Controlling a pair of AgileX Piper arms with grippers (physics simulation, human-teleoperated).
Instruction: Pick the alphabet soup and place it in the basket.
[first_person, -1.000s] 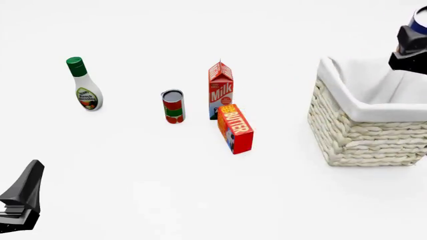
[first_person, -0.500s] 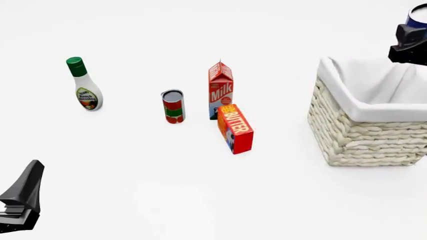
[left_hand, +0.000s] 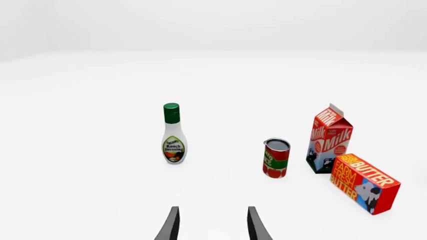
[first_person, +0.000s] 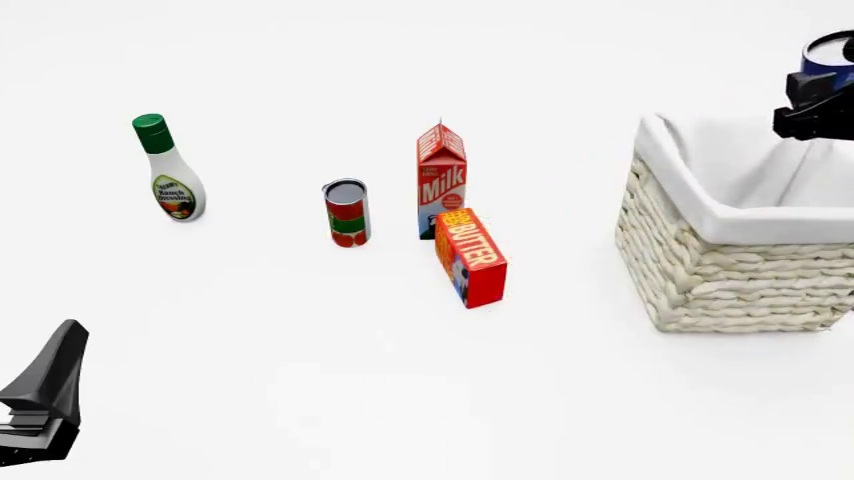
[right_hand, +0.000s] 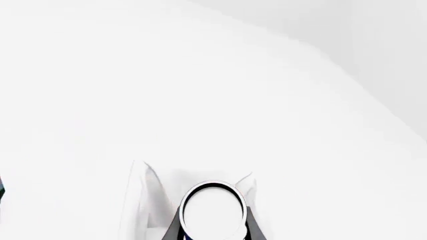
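Note:
The alphabet soup (first_person: 829, 52), a can with a blue label, is held up at the far right edge, above the back right part of the basket (first_person: 727, 270). My right gripper (first_person: 815, 98) is shut on it. In the right wrist view the can's white top (right_hand: 212, 212) sits between the two fingers (right_hand: 173, 229), with the basket's white lining (right_hand: 141, 200) below it. The can's lower label is hidden. My left gripper (first_person: 47, 395) rests low at the near left, open and holding nothing (left_hand: 212, 227).
A ranch dressing bottle (first_person: 170, 170) stands at the far left. A red-and-green can (first_person: 346, 213), a milk carton (first_person: 442, 180) and a butter box (first_person: 471, 257) stand in the middle, left of the basket. The left wrist view shows the same objects ahead of the fingers.
My right gripper has shifted slightly left and down with the can, staying over the basket. The left arm and the other objects have not moved.

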